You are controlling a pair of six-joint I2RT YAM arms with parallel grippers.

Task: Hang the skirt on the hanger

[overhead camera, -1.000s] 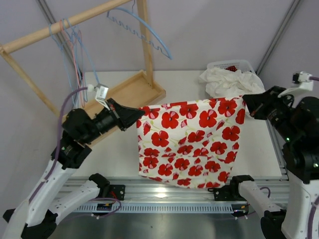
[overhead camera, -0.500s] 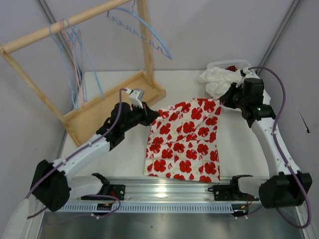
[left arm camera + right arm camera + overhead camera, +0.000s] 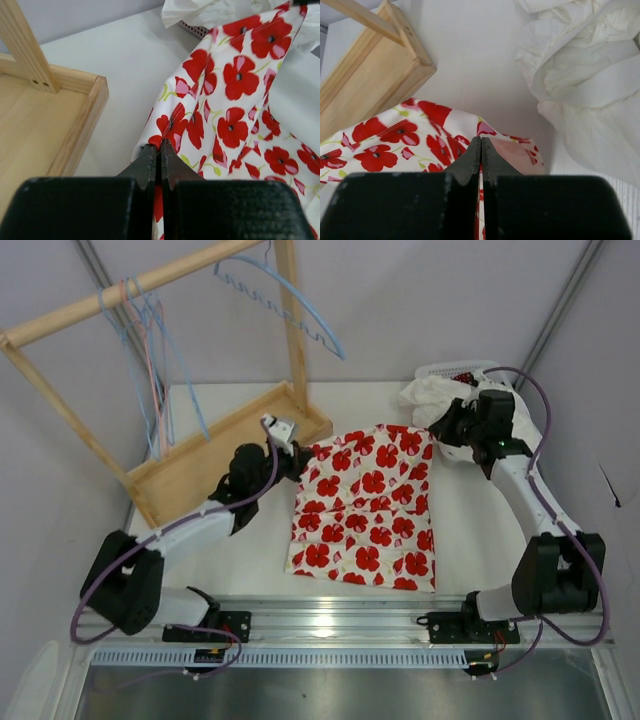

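The skirt (image 3: 365,510) is held spread over the white table (image 3: 480,530), its hem toward our bases and its far edge close to the wooden rack (image 3: 215,445). We hold it by the two far corners. Our left gripper (image 3: 160,150) is pressed together on the corner beside the rack's tray. Our right gripper (image 3: 480,142) pinches the opposite corner, just beside the heap of white cloth (image 3: 450,400). Held this way, the far edge runs nearly straight between us, which we judge leaves it wide and flat for hanging.

The fabric is thin and limp, white with red poppies and green stems, with a stitched seam along the edge and soft folds near our left corner. The rack is pale bare wood with square-cut posts. The hangers (image 3: 290,300) are slim blue and pink loops with a wavy lower bar. They hang from the top rail, well apart from the skirt.
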